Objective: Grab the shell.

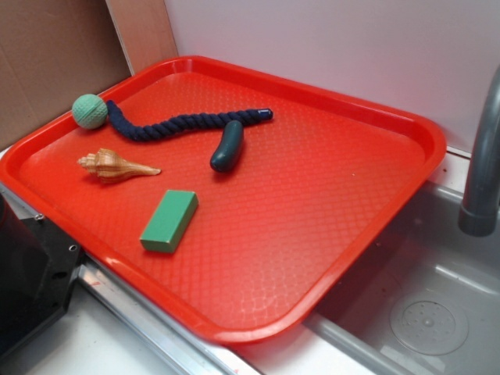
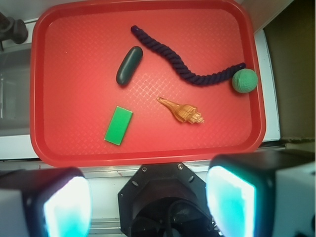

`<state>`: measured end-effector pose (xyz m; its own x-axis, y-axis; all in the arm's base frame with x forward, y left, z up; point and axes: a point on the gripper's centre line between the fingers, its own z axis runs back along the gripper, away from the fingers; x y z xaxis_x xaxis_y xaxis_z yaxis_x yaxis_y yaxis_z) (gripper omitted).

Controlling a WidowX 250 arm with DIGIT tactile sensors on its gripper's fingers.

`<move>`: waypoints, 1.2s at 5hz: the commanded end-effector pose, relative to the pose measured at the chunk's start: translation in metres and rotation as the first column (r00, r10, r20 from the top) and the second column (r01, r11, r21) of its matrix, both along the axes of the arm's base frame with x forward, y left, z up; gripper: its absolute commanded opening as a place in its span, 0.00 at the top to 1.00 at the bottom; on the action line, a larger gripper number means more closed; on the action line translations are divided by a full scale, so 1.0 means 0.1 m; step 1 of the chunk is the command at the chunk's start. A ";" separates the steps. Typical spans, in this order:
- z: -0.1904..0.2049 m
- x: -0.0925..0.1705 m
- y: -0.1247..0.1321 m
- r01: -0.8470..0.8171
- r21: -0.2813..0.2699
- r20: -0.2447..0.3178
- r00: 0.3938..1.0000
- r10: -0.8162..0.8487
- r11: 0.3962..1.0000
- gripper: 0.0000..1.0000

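A tan-and-orange shell (image 1: 117,166) lies on its side at the left of a red tray (image 1: 328,258) in the exterior view, its pointed tip aimed right, a green block (image 1: 169,220) just below it. Above sit a dark pickle-shaped piece (image 1: 227,146) and a navy rope (image 1: 183,125) ending beside a green ball (image 1: 90,111). In the wrist view the gripper (image 2: 148,200) hangs off the tray's lower edge, fingers (image 2: 66,205) spread wide apart, holding nothing

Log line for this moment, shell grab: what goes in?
phase: pre-approach | gripper: open, high above tray | shell: untouched, between green block and rope toy
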<state>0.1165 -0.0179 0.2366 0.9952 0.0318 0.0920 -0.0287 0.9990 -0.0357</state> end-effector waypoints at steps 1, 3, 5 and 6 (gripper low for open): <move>0.00 0.00 0.00 0.000 0.000 0.000 1.000 0.000 1.000 0.00; -0.31 0.12 0.24 0.207 0.021 0.026 0.978 -0.207 0.978 0.00; -0.74 0.38 0.51 0.455 0.075 0.064 0.886 -0.459 0.888 0.00; -1.10 0.51 0.56 0.604 0.069 0.052 0.793 -0.608 0.794 0.00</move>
